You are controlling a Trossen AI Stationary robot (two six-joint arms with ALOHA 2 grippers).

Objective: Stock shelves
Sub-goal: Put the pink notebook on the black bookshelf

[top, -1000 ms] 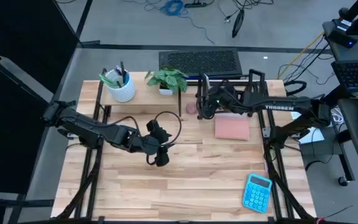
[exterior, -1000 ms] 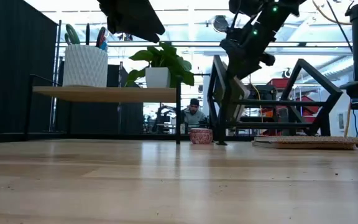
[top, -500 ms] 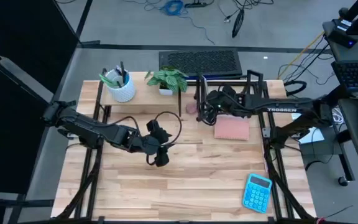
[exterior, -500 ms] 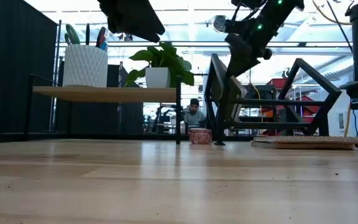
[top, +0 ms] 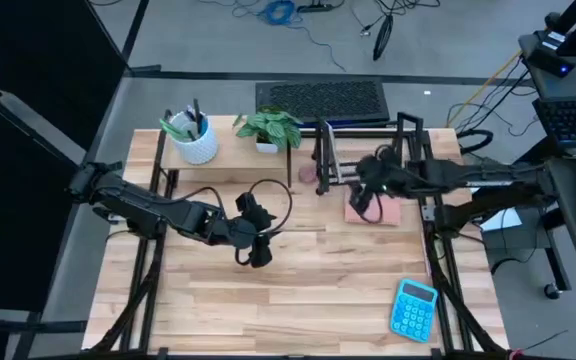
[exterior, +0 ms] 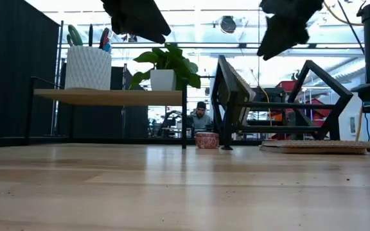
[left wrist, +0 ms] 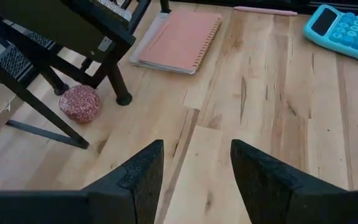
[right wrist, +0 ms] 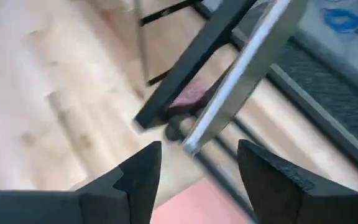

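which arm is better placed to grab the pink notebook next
Right. The right gripper, fingers open, hangs directly over the pink notebook beside the black rack. The left gripper sits mid-table, farther away.

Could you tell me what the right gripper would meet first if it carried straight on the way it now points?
Most likely the black rack. The right gripper, open and empty, looks straight at the rack's slanted frame bar in its wrist view, with nothing between. How far off the bar lies is unclear.

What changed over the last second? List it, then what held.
The right gripper drew back from the black wire rack, letting go, and now hangs open over the pink notebook. The rack stays tilted. The left gripper, wooden shelf and calculator stayed put.
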